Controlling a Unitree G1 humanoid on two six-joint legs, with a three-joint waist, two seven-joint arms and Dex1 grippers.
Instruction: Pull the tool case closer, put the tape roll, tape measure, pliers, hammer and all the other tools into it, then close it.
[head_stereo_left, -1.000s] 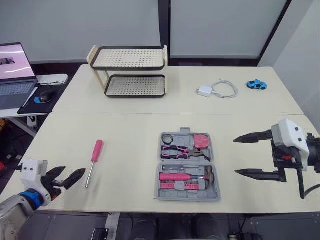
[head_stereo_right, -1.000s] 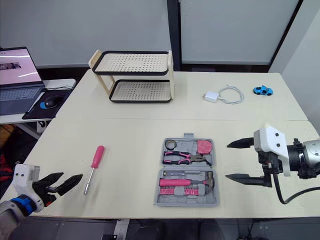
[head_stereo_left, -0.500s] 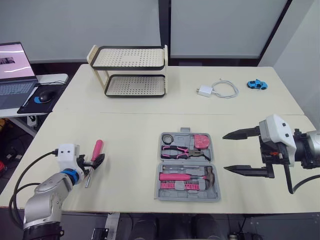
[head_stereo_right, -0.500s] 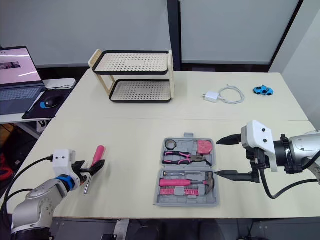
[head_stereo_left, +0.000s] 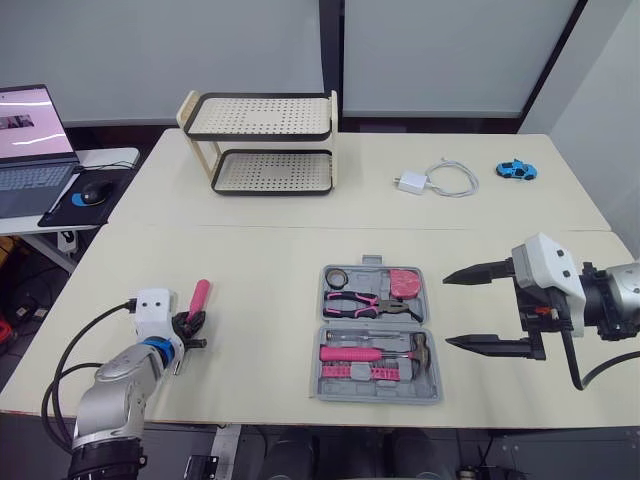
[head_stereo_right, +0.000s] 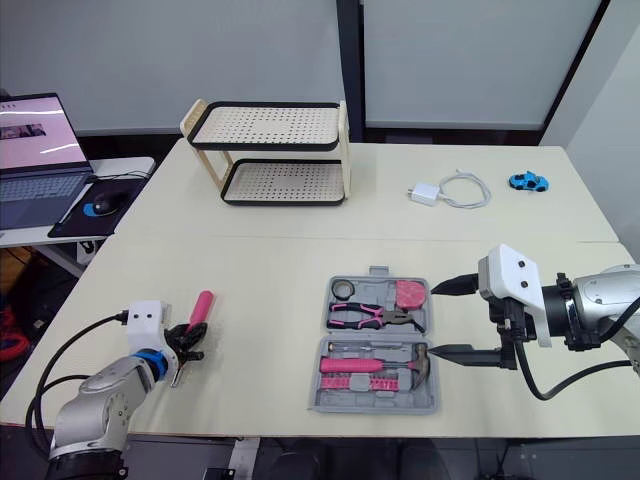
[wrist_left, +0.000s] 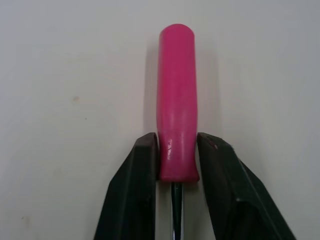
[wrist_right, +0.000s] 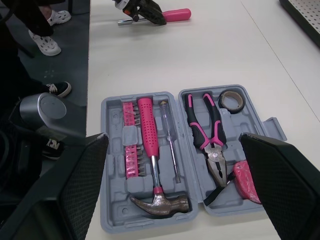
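Observation:
The grey tool case (head_stereo_left: 378, 397) lies open at the table's front middle. It holds a tape roll (head_stereo_left: 335, 275), a pink tape measure (head_stereo_left: 404, 283), pliers (head_stereo_left: 358, 303), a hammer (head_stereo_left: 372, 353) and a small clear screwdriver (wrist_right: 170, 140). A pink-handled screwdriver (head_stereo_left: 198, 297) lies on the table left of the case. My left gripper (head_stereo_left: 188, 326) is shut on the lower end of its handle (wrist_left: 176, 125), one finger (wrist_left: 140, 170) pressing each side. My right gripper (head_stereo_left: 447, 311) hangs open just right of the case, with nothing between its fingers.
A two-tier perforated rack (head_stereo_left: 262, 142) stands at the back left. A white charger with cable (head_stereo_left: 435, 180) and a blue toy car (head_stereo_left: 515, 169) lie at the back right. A laptop (head_stereo_left: 30, 140) and a mouse (head_stereo_left: 88, 192) sit on a side table to the left.
My left gripper came in from the front left edge to the pink screwdriver and closed on its handle. My right gripper moved left toward the case, staying open.

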